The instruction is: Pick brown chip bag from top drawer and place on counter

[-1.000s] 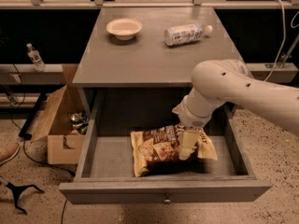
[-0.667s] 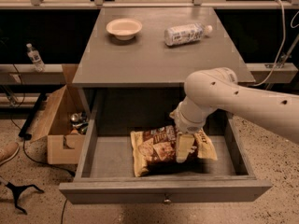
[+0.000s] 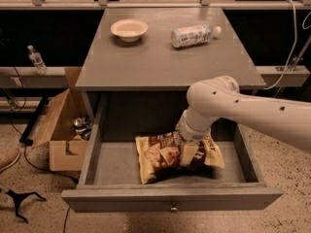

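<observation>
The gripper (image 3: 188,153) is resting on the brown chip bag (image 3: 158,158) in the top drawer (image 3: 146,201). Its grip cannot be told, and placement on the counter (image 3: 155,57) is seemingly still waiting.

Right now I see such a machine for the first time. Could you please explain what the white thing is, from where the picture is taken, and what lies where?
The white thing is a mobile robot's one arm, reaching in from the picture's right. The single camera looks down on a grey cabinet from its front. On the counter are a pale bowl and a plastic bottle lying on its side. The top drawer is pulled open, and the brown chip bag lies flat inside. The arm's end effector is down on the bag's middle; whether it grips the bag, I cannot tell. A cardboard box stands on the floor at the left.
</observation>
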{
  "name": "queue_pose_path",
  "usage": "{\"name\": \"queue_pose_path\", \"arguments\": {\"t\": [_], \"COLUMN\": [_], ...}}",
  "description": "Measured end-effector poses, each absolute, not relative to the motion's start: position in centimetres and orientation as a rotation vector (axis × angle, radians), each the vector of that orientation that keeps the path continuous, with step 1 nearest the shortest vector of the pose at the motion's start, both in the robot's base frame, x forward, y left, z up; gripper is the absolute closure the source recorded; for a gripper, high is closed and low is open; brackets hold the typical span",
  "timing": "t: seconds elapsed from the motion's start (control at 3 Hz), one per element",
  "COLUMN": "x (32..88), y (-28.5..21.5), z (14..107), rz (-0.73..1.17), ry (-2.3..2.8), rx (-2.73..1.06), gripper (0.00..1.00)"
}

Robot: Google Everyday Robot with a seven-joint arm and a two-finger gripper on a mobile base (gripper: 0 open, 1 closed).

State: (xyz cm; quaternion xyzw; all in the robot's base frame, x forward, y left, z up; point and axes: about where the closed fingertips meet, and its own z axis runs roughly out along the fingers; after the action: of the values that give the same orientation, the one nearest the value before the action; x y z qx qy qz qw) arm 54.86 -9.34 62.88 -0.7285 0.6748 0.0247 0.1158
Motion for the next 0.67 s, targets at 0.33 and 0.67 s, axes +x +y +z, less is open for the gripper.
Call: {"name": "queue_pose_path", "arguments": {"t": [0.33,0.67], "x": [54.9,55.4], "y": [-9.4,-13.2], "z": [62.7,67.5], "rz": [0.071,0.119], "ry": [1.978,1.93], "rx": [-2.134,-1.984], "gripper": [0.48,0.79]}}
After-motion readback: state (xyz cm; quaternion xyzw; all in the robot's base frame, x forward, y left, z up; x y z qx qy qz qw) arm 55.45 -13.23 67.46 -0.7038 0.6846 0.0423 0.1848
